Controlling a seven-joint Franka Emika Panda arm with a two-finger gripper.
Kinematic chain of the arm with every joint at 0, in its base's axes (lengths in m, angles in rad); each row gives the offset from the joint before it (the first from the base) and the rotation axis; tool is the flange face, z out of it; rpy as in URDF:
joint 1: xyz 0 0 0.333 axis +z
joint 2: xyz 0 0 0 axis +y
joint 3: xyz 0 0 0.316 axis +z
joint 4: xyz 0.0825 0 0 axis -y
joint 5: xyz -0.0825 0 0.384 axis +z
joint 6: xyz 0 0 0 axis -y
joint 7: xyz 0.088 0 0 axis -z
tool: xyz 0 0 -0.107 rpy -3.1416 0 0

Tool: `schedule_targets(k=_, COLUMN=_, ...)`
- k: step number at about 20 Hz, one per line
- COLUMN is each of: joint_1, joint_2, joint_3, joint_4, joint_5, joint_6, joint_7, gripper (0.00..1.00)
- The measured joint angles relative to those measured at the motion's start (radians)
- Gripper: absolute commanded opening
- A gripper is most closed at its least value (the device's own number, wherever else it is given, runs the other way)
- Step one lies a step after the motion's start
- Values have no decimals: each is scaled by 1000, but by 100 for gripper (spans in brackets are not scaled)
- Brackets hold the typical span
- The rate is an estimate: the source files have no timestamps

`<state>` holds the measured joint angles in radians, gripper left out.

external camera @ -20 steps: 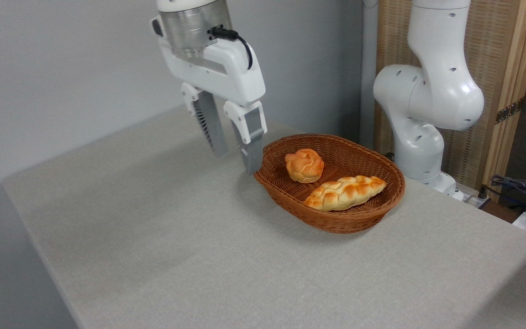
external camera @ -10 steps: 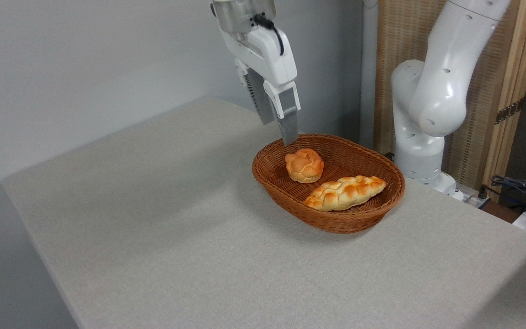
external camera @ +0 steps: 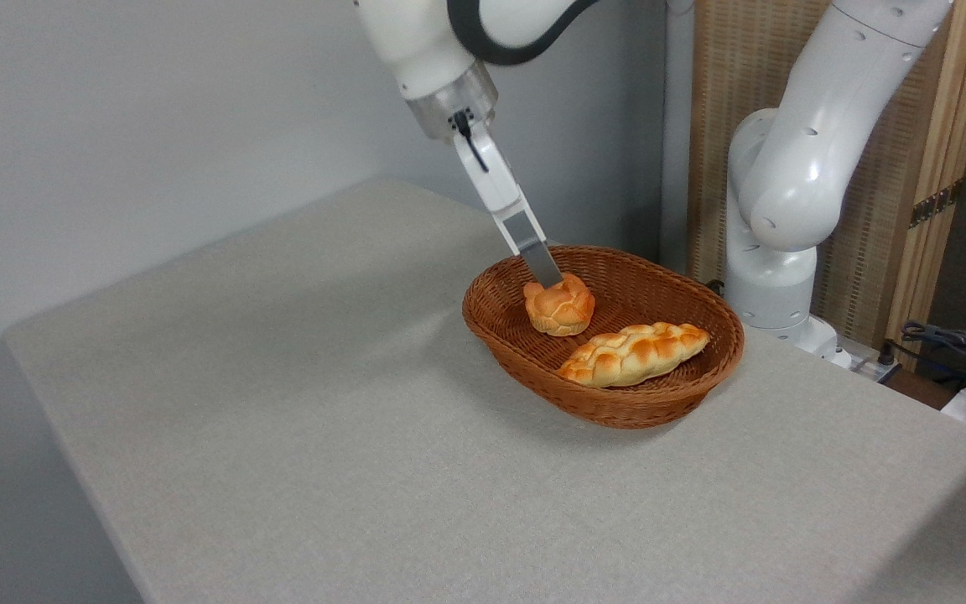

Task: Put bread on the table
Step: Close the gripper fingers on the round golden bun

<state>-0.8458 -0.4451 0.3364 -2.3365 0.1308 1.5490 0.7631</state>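
Here the gripper point(external camera: 552, 278) is seen edge-on — its tip meets the top of the knotted bun point(external camera: 559, 305), and how far its fingers are parted cannot be told. The bun sits in the wicker basket point(external camera: 617, 403) on the table point(external camera: 282, 436), just behind a braided loaf point(external camera: 634, 353).

Arm shell point(external camera: 793, 184): glossy white, rounded segments, small dark round holes dotted along the casing.
Joint seam point(external camera: 500, 25): a black band curved between two white links.
Wrist flange point(external camera: 452, 105): brushed silver metal ring.
Cable point(external camera: 473, 147): thin and black, plugged in below the flange and running down the white pincer body.
Pincer point(external camera: 552, 277): white housing, slim grey finger, seen edge-on.
Base point(external camera: 810, 335): white, flared foot.
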Motion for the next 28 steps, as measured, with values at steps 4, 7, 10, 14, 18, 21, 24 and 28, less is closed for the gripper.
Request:
schedule_targets(k=4, joint_1=-11, joint_2=9, joint_3=-2, joint_4=-72, joint_5=0, joint_6=98, joint_7=0, gripper=100)
schedule_targets(k=7, joint_1=-11, joint_2=18, joint_3=-2, joint_4=-109, joint_5=0, joint_6=147, joint_7=0, gripper=99)
schedule_targets(k=10, joint_1=-11, joint_2=20, joint_3=-2, joint_4=-118, joint_5=3, joint_6=151, joint_7=0, gripper=87)
schedule_targets(k=14, joint_1=-11, joint_2=21, joint_3=-2, joint_4=-137, joint_5=9, joint_6=152, joint_7=0, gripper=43)
schedule_targets(k=18, joint_1=-10, joint_2=23, joint_3=-2, joint_4=-142, joint_5=11, joint_6=155, joint_7=0, gripper=25)
schedule_targets(k=21, joint_1=-7, joint_2=22, joint_3=-1, joint_4=-139, joint_5=11, joint_6=156, joint_7=0, gripper=15)
schedule_targets(k=24, joint_1=-6, joint_2=22, joint_3=-1, joint_4=-137, joint_5=11, joint_6=156, joint_7=0, gripper=15)
schedule_targets(k=28, joint_1=-6, joint_2=20, joint_3=0, joint_4=-128, joint_5=11, joint_6=155, joint_7=0, gripper=12)
